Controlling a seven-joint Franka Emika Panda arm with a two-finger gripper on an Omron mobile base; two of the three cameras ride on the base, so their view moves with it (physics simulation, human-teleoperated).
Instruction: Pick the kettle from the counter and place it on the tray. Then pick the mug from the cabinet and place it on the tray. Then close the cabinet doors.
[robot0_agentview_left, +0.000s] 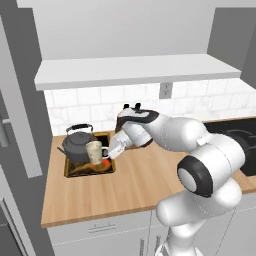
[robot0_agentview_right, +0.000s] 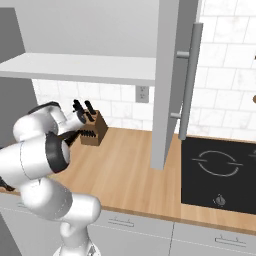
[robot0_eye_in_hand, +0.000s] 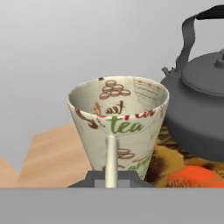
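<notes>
Pincer (robot0_eye_in_hand: 111, 177): clenched on the thin side handle of the small cream mug (robot0_eye_in_hand: 119, 124) printed with tea lettering. In the hand view the handle runs straight up at 12 o'clock from between the dark finger tips, so you have the mug by its handle edge alone.

Mug: upright, mouth open. In the left base view the mug (robot0_agentview_left: 94, 151) sits at 9 o'clock of the pincer (robot0_agentview_left: 108, 151), over the near right part of the shallow wooden-rimmed tray (robot0_agentview_left: 89, 172) with the orange-yellow patterned floor. You cannot tell whether its foot touches the tray or hangs just above.

Handling, as a judgement: the mug looks light, stiff, glazed and breakable. A grip on a slim handle can let it swing or twist, so lower it level and let go only once the base is seated.

At 2 o'clock of the mug in the hand view, the squat dark grey kettle (robot0_eye_in_hand: 199, 105) with arched handle stands on the tray, just beside the mug; mind the gap.

Tray rests on the light wooden worktop (robot0_agentview_left: 140, 175). In the right base view the flat grey cabinet door (robot0_agentview_right: 167, 80) with long bar handle stands open; closing is not yet done.
</notes>
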